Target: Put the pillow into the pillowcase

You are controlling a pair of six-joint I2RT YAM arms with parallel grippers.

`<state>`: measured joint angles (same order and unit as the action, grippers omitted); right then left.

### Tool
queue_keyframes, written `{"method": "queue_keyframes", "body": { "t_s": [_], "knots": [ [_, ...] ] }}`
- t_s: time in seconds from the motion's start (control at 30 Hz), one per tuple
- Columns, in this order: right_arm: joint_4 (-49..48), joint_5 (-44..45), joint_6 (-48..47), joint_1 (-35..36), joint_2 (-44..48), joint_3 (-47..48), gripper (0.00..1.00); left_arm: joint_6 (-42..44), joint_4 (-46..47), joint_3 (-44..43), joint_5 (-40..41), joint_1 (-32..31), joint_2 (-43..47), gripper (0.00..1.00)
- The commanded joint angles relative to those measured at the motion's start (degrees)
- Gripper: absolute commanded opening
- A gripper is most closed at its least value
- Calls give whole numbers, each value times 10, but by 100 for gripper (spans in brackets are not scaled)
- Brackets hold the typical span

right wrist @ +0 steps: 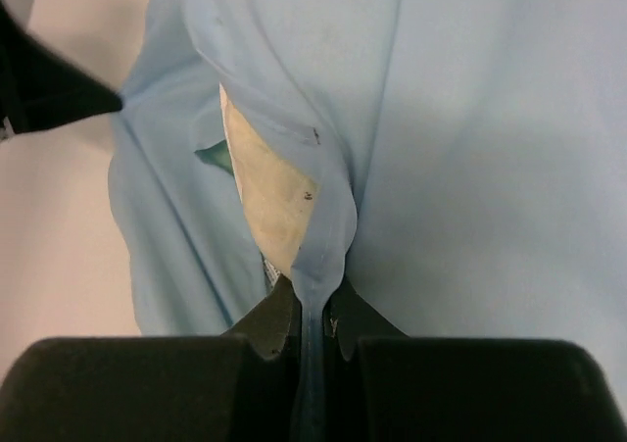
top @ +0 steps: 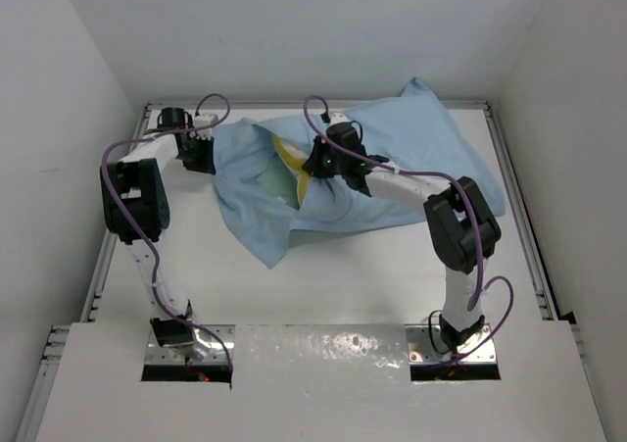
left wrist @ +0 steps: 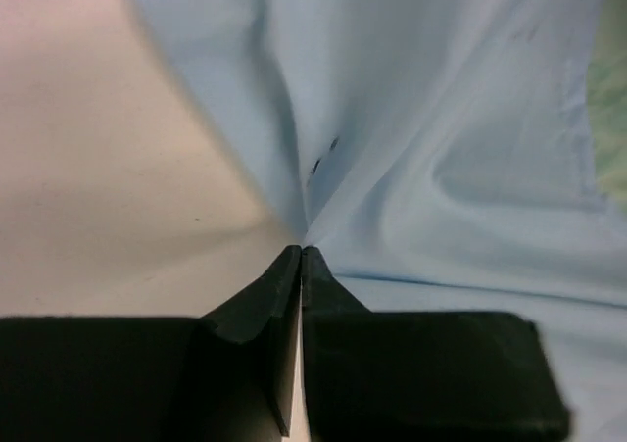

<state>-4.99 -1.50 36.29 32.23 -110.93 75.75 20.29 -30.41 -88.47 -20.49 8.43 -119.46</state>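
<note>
The light blue pillowcase (top: 411, 158) lies spread over the far middle of the table, mostly covering the pillow. A cream patch of the pillow with yellow trim (top: 290, 163) shows through the case's opening. My left gripper (top: 208, 148) is shut on the case's left edge (left wrist: 392, 148), the cloth drawn to a point at its fingertips (left wrist: 302, 251). My right gripper (top: 312, 163) is shut on a fold of the case's hem (right wrist: 333, 226) at the opening, beside the cream pillow (right wrist: 269, 192). A little teal cloth (right wrist: 214, 155) shows inside the opening.
White walls enclose the table on the left, back and right. Metal rails (top: 514, 197) run along the table's sides. A loose flap of the case (top: 257, 228) hangs toward the near left. The left gripper's finger (right wrist: 49, 84) shows at the upper left of the right wrist view.
</note>
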Motion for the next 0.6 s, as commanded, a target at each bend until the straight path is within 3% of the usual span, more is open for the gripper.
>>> {"method": "queue_keyframes", "body": {
  "t_s": [0.0,0.1,0.23,0.43,0.53,0.57],
  "knots": [
    [-50,-40,42,28,-18,12,0,-12,-33,-42,-43,-10,27,9],
    [-48,-40,57,35,-45,30,0,-24,-71,-73,-81,-24,23,41],
    [-62,-39,77,46,-60,34,0,-18,-70,-75,-121,-63,54,49],
    [-67,-33,87,52,-66,37,0,40,-114,-56,-101,-87,41,45],
    [-73,-31,91,52,-66,34,0,67,-118,-31,-82,-118,23,51],
    [-73,-31,91,51,-67,34,0,69,-94,-24,-63,-126,23,62]
  ]
}}
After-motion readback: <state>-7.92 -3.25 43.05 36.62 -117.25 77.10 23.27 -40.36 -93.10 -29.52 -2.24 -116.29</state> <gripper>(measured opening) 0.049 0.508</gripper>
